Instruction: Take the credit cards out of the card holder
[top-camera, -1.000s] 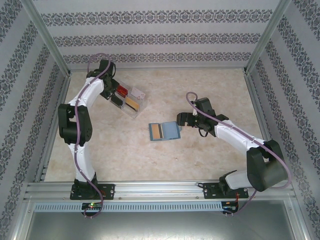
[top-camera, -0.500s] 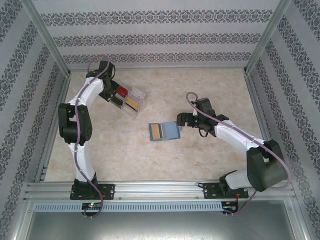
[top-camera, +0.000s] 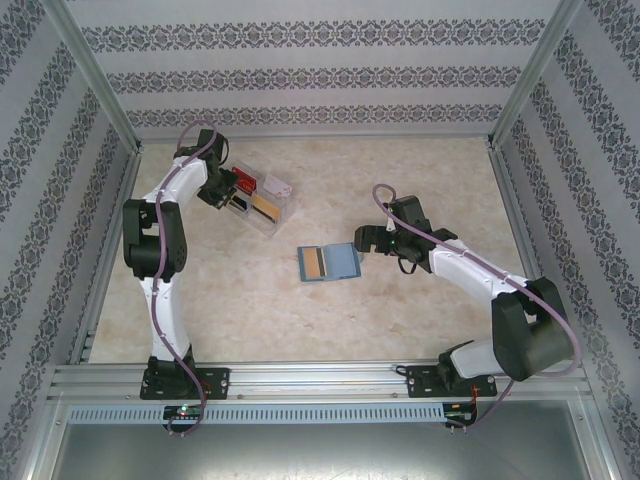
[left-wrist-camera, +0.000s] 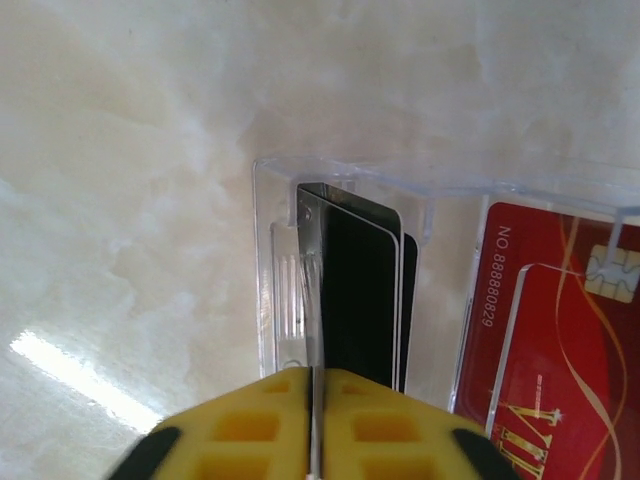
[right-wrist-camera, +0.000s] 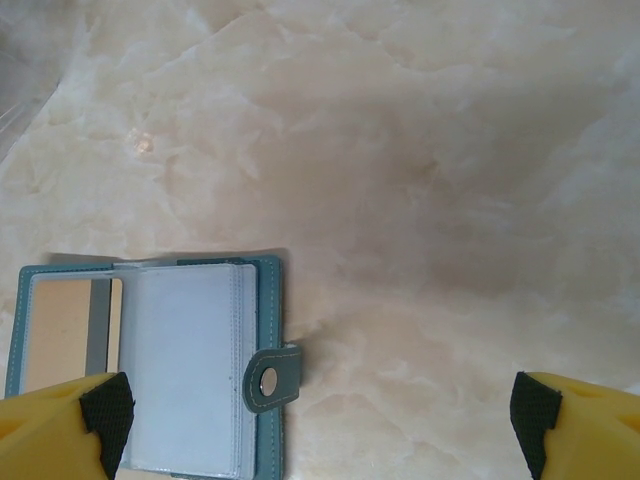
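**Card holder open at table centre; left jaws pinched on a card at the tray**

**Card holder.** We find the card holder (top-camera: 328, 263) (right-wrist-camera: 190, 370) lying open and flat near the middle of the marble-patterned table (top-camera: 400, 160). In the top view its long axis runs left to right, with the right end tilted slightly toward the far side. A tan card (top-camera: 313, 264) (right-wrist-camera: 60, 335) sits in the left half. In the right wrist view, clear sleeves cover the other half, and a snap tab (right-wrist-camera: 270, 378) projects from its edge.

**Right gripper.** The right gripper (top-camera: 368, 240) (right-wrist-camera: 320, 425) stands just beside the right end of the card holder with its jaws spread wide and nothing between them. One fingertip overlaps the half that carries the tan card. It does not touch.

**Left gripper.** The left gripper (top-camera: 222, 196) (left-wrist-camera: 312, 420) is at the clear compartment tray (top-camera: 285, 205) (left-wrist-camera: 262, 250), well apart from the card holder. Its jaws stand almost together, with only a thin slit between them. A dark card (left-wrist-camera: 312, 280) stands on edge in the tray's end compartment and runs into that slit, so we read the jaws as pinched on it. Further dark cards (left-wrist-camera: 365, 290) stand just beside it.

**Surroundings.** A red card (top-camera: 243, 181) (left-wrist-camera: 560, 340) lies in the next compartment. An orange card (top-camera: 263, 206) and a white card (top-camera: 276, 186) occupy other compartments. The table between the tray and the card holder is bare.
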